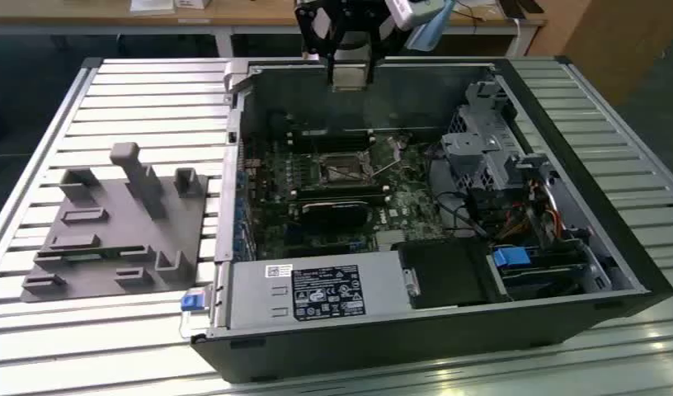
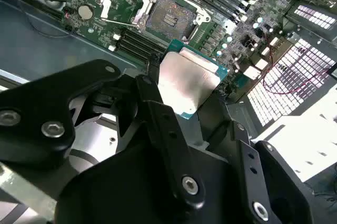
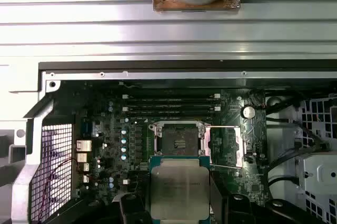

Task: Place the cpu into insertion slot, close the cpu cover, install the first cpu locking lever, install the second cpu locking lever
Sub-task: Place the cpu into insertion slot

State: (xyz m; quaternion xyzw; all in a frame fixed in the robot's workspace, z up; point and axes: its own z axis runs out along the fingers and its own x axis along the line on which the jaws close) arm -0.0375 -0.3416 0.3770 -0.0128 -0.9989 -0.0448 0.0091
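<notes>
The gripper (image 1: 350, 76) is seen at twelve o'clock of the open computer case (image 1: 425, 342) in the exterior view, raised above the far rim. In the second wrist view its black fingers (image 2: 160, 113) are clamped on opposite edges of the cpu (image 2: 188, 82), which is held clear of the green board with its dull metal top turned to the camera.

The insertion slot (image 3: 179, 139) is left bare — its grey contact field is exposed inside the black rim, and nothing is seated in it. In the exterior view it is found near the middle of the board, at six o'clock of the gripper. The cpu cover (image 3: 225, 148) is swung open and lies just beside the slot, at three o'clock of it in the exterior view; the board is seen through its square window.

A grey fixture plate (image 1: 116, 223) is set on the slatted table (image 1: 128, 99) at nine o'clock of the case, well apart from the gripper.
</notes>
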